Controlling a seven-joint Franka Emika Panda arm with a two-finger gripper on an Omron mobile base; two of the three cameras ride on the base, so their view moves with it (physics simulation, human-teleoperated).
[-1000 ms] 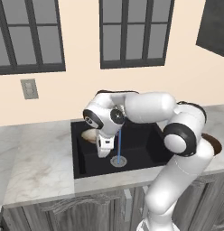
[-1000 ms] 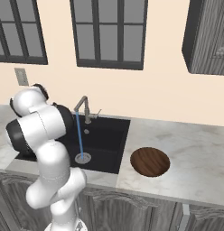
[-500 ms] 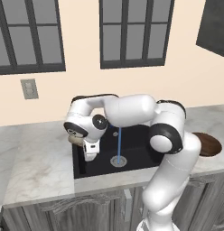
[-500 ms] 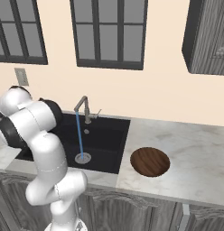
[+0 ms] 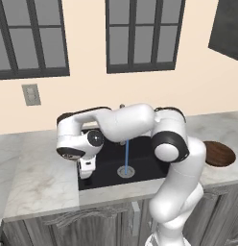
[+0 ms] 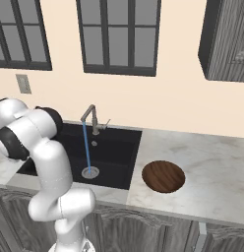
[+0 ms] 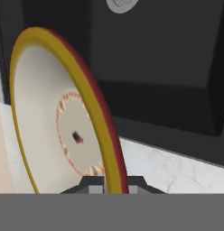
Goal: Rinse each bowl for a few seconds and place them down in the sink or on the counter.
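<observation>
Now tool (image 7: pixel 111 182) pinching cream bowl (image 7: pixel 64 117) rim, over sink (image 7: pixel 159 67) edge

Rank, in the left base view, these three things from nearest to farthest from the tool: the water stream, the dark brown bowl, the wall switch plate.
From the tool, at the sink's left end:
1. Water stream, to its right over the drain.
2. Wall switch plate, up on the wall, to the left.
3. Dark brown bowl, far right on the counter.

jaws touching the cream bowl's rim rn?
Touching. Hand view: the gripper jaws sit closed on either side of the cream bowl's yellow rim, no gap.
</observation>
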